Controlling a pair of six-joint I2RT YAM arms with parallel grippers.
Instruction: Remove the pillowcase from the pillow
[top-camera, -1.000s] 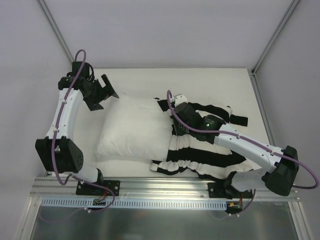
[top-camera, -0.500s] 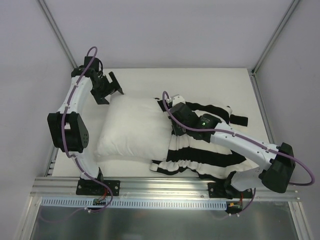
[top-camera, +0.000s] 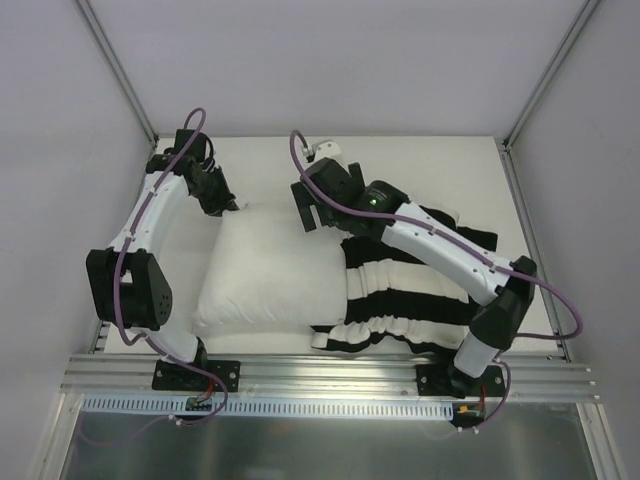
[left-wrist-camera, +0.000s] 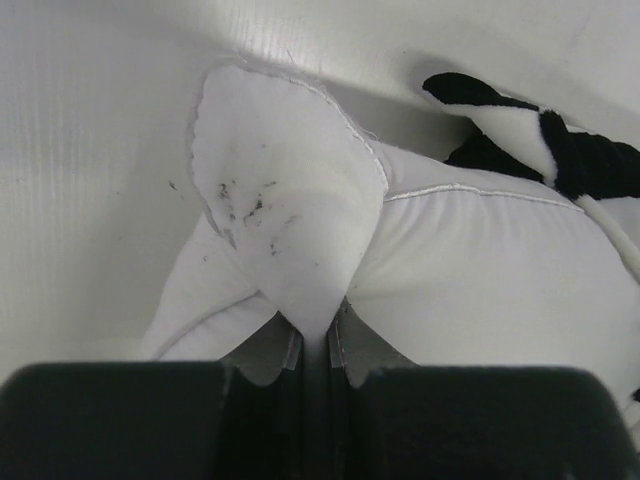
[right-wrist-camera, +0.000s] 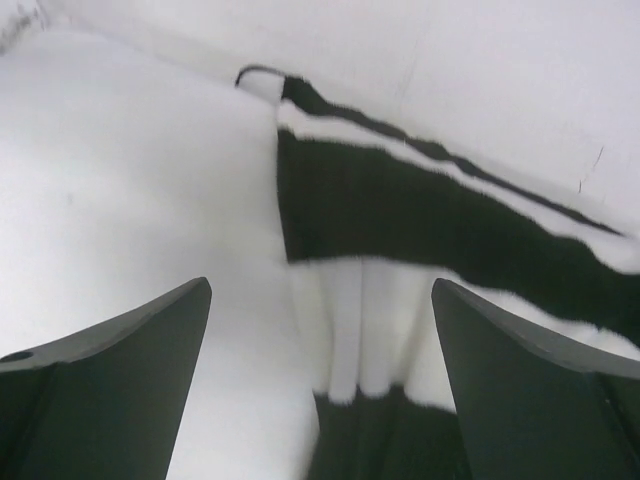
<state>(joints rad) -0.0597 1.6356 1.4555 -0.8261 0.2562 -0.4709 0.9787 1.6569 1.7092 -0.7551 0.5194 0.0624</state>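
Observation:
The plain white pillow (top-camera: 265, 270) lies left of centre on the table, its right end still inside the black and white striped pillowcase (top-camera: 410, 290). My left gripper (top-camera: 231, 204) is at the pillow's far left corner, shut on the small white corner tab (left-wrist-camera: 285, 210), which runs down between the two jaws (left-wrist-camera: 315, 340). My right gripper (top-camera: 305, 214) hangs open above the pillow's far edge, beside the pillowcase's bunched opening (right-wrist-camera: 420, 220). Its fingers (right-wrist-camera: 150, 345) are wide apart with nothing between them.
The white table top (top-camera: 440, 165) ends at a metal frame post (top-camera: 545, 85) on the right and another (top-camera: 115, 70) on the left. An aluminium rail (top-camera: 330, 375) carrying both arm bases runs along the near edge. A loose striped end of cloth (top-camera: 478, 240) lies at the far right.
My left gripper came down to the pillow's far left corner and shut on the tab. My right gripper let go of the pillowcase, opened, and moved up and to the far left.

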